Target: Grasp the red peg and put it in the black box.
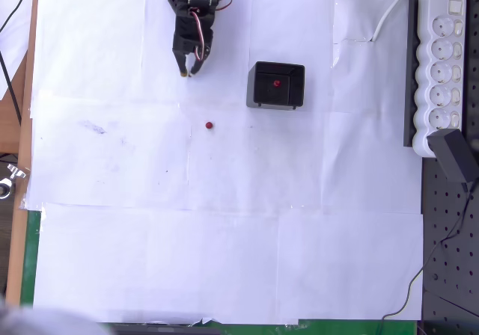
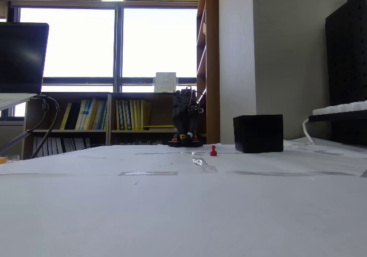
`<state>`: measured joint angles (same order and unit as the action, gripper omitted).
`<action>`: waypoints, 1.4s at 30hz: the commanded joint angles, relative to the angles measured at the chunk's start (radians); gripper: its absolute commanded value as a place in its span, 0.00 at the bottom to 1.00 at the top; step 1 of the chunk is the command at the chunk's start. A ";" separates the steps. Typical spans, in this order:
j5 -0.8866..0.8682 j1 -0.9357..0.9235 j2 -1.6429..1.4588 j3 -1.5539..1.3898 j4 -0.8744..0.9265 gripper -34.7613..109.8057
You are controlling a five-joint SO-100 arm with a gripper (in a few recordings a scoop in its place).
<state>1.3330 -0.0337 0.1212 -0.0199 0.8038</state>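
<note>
Overhead view: the black arm (image 1: 193, 10) sits folded at the top edge of a table covered in white paper sheets (image 1: 224, 223), its gripper (image 1: 188, 72) pointing down toward the paper with the fingertips close together and nothing between them. A red peg (image 1: 209, 125) stands alone on the paper, below and slightly right of the gripper and well apart from it. To the right, the black box (image 1: 276, 85) rests on the paper with a second red peg (image 1: 277, 84) lying inside it. The loose peg lies below and to the left of the box, near its lower left corner but not touching it. A white power strip (image 1: 441, 66) runs along the right edge, with a black adapter (image 1: 455, 158) at its lower end.

Fixed view: seen low across the table, the arm (image 2: 186, 116) stands folded at the far edge, in front of bookshelves (image 2: 103, 116) and bright windows (image 2: 114, 42). Its gripper (image 2: 184, 135) hangs low near the surface, too small to tell how far the fingers are parted. The red peg (image 2: 213, 150) stands upright on the paper, between the arm and the black box (image 2: 258, 133), which sits to the right.
</note>
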 commanded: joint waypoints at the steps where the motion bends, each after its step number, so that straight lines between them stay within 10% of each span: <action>1: -0.041 0.012 -0.035 0.081 -0.212 0.24; 18: 0.083 0.094 -0.796 0.069 -1.140 0.24; 42: 0.147 0.170 -1.419 0.071 -1.717 0.24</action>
<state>1.4603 0.1304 -1.2471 -0.0276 -0.8099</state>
